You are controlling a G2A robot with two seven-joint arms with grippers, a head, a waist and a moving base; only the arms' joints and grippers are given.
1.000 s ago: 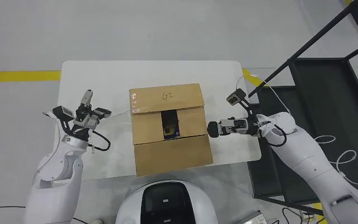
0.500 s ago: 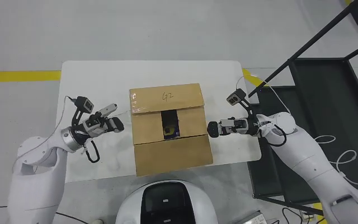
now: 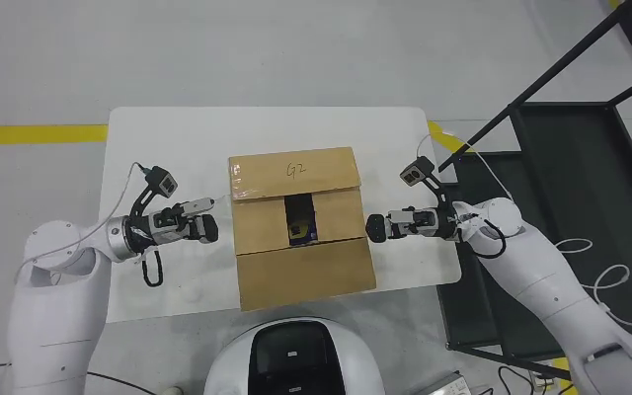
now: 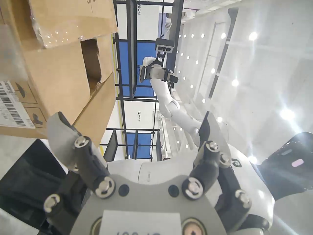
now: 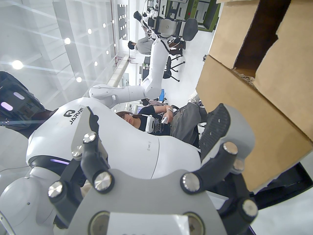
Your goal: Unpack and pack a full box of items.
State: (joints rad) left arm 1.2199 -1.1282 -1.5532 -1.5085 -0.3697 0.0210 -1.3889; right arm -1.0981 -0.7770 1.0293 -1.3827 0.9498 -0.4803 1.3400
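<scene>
Cardboard box (image 3: pixel 306 269) sits at the middle of the white table (image 3: pixel 168 138), brown and square to the robot. Its 2 short side flaps are folded in, but a narrow gap stays open between them at the centre. Through that gap a dark item (image 3: pixel 300 230) with yellow and blue on it shows, lying inside the box. Clear tape wrinkles across the far flap, which has a handwritten mark on it. In the left wrist view, a white barcode label (image 4: pixel 12 110) is stuck on the box's side wall.

Left gripper (image 3: pixel 209 228) is level with the gap, low over the table just beside the box's left wall, with a sliver of table between them. Its jaws are spread wide with nothing between them, plain in its own wrist view (image 4: pixel 132 123). The other arm's camera catches it across the box too (image 5: pixel 168 28).

Right gripper (image 3: pixel 375 228) is at the opposite wall, also level with the gap, its tip right at the box's edge; whether it touches, I cannot tell. Its jaws are likewise spread and empty (image 5: pixel 155 113), 1 ribbed pad (image 5: pixel 215 125) lying close under a flap's corner.

Beyond the table's right side stands a black metal rack (image 3: pixel 553 148). Yellow floor line (image 3: pixel 49 132) runs off past the table's left side.
</scene>
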